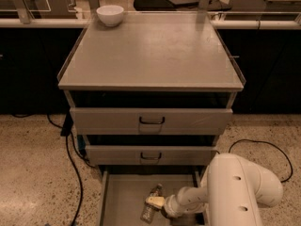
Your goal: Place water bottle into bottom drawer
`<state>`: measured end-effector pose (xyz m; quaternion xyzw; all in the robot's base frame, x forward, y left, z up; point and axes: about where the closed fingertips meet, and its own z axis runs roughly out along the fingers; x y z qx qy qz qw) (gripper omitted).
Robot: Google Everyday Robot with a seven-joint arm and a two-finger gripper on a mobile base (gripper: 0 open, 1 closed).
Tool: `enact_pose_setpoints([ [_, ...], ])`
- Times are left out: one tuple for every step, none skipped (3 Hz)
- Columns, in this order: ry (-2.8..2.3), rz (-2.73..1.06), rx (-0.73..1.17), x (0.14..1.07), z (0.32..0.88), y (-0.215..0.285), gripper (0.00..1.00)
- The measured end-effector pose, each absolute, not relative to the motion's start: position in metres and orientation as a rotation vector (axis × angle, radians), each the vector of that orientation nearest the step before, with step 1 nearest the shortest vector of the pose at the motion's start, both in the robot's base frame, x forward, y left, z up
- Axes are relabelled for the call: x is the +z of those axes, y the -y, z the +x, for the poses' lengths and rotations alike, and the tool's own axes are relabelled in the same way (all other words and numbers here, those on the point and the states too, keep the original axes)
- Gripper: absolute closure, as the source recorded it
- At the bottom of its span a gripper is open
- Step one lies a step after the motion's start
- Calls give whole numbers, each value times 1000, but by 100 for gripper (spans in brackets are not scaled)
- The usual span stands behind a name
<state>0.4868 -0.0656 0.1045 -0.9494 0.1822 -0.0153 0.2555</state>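
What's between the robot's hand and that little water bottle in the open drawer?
Nothing: in the camera view the hand sits right against the water bottle, inside the bottom drawer, with no gap showing between them.

You have a white bowl (110, 14) at the bench's (150, 55) far left corner. Below its front edge, two upper drawers (193, 121) show black handles (151, 121). Cables (74, 161) trail past both side edges; the gripper (157, 202) sits low under the front edge.

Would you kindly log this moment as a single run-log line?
stage: placing | gripper: inside open bottom drawer, at water bottle | bowl: on cabinet top, far corner
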Motion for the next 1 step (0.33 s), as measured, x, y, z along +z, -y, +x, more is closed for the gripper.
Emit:
enact_pose_setpoints([
  [-495, -2577, -41, 104, 487, 66, 0],
])
